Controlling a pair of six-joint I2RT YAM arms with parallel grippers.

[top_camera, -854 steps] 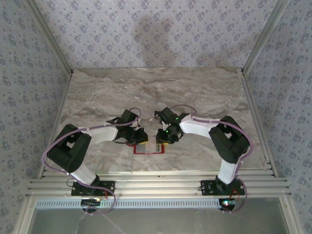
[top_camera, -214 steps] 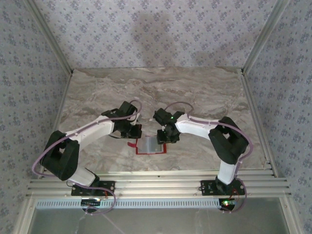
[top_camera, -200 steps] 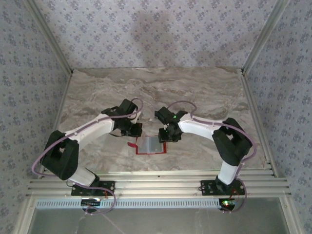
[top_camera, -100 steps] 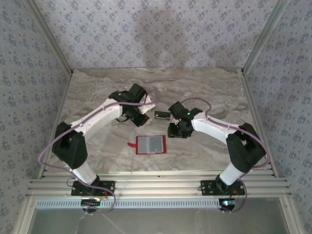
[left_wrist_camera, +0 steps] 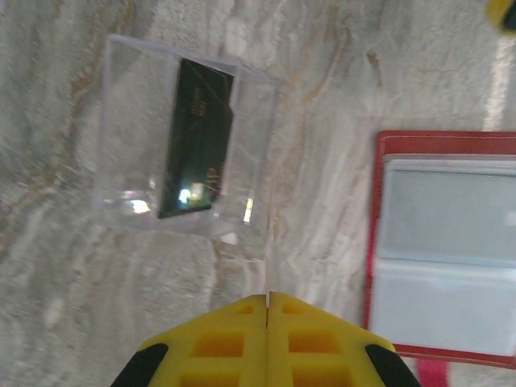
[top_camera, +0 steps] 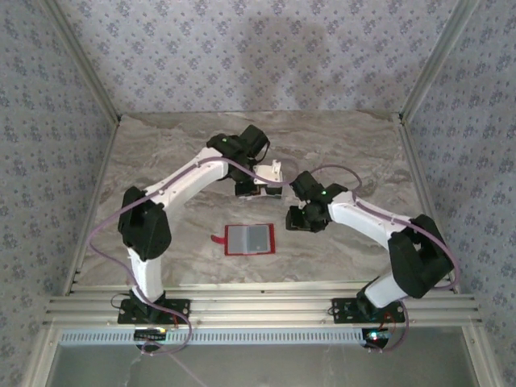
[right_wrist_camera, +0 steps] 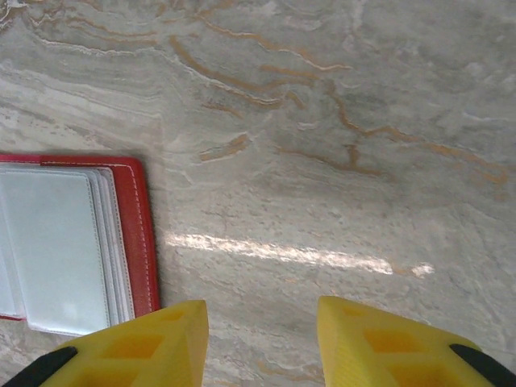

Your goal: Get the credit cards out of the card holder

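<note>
Progress: one clear dark-banded credit card (left_wrist_camera: 189, 145) on marble table (right_wrist_camera: 363, 121), second card (left_wrist_camera: 268, 242) pinched in my left gripper (left_wrist_camera: 268, 302), right gripper (right_wrist_camera: 262, 326) spread empty, flat red holder (left_wrist_camera: 375, 242) contents unclear.

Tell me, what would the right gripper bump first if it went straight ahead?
Probably the bare marble table; the right gripper points at it, with the red card holder off to the side.

White-black arms (top_camera: 187, 177), lilac cables (top_camera: 91, 234), yellow fingers (right_wrist_camera: 137, 347).

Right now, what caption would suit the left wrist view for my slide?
A clear credit card with a dark band beside the open red card holder on a marble table.
</note>
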